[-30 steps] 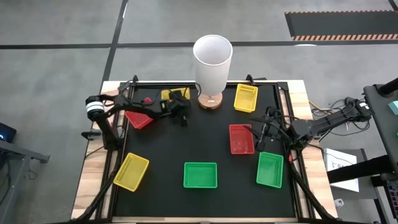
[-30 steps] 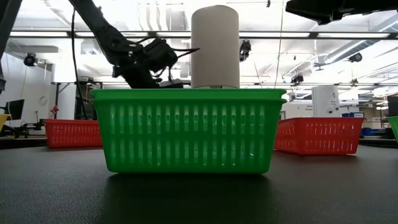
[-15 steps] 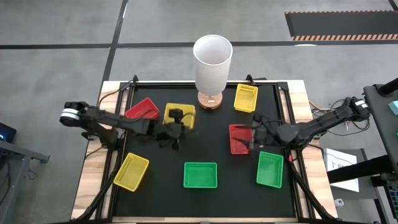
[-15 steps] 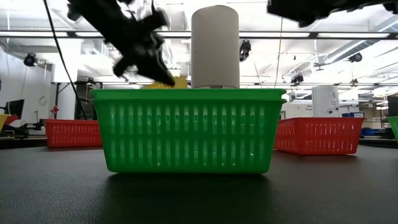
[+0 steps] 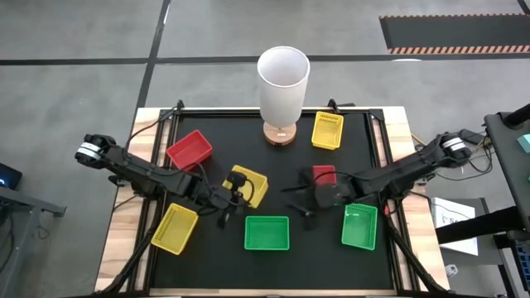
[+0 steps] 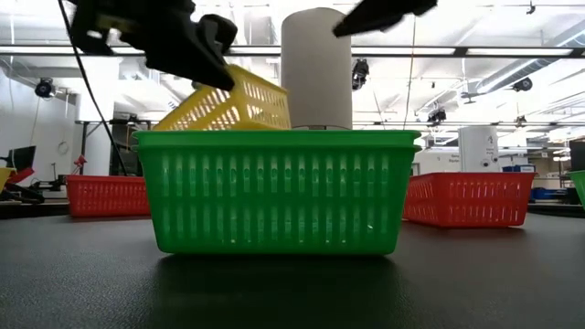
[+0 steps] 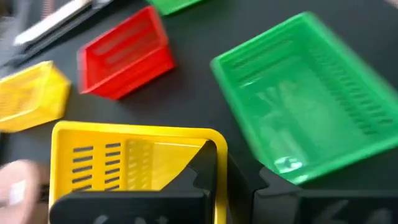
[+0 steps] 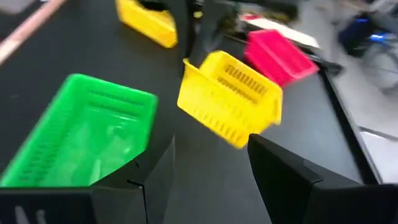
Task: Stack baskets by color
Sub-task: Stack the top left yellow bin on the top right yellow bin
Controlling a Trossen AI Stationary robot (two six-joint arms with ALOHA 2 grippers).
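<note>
My left gripper point(image 5: 225, 201) is shut on a yellow basket point(image 5: 250, 184), held tilted above the table's middle point(image 6: 238, 102). My right gripper point(image 5: 301, 202) hangs open just right of it, over the table, with nothing between its fingers point(image 8: 208, 168). A green basket point(image 5: 267, 233) rests on its bottom near the front edge. Behind my right arm a red basket point(image 5: 323, 175) shows in part. Other baskets lie flat: red point(image 5: 189, 150) far left, yellow point(image 5: 175, 228) near left, yellow point(image 5: 326, 130) far right, green point(image 5: 359, 225) near right. My left gripper has one side wall of the yellow basket point(image 7: 221, 186) pinched near a corner, one finger point(image 7: 205, 165) inside the basket and the other outside. The fingers slant down from the table's left. The basket is lifted clear and tilted, its held side higher.
A tall white cylinder point(image 5: 282, 81) on a wooden base stands at the far middle of the black mat. Wooden table edges point(image 5: 124, 240) frame the mat. Open mat lies between the red and yellow baskets on the left.
My left gripper has carried the yellow basket from beside the cylinder toward the near edge and a little right, lifting and tipping it. My right gripper has swung from the right side toward the table's middle, passing over the red basket.
</note>
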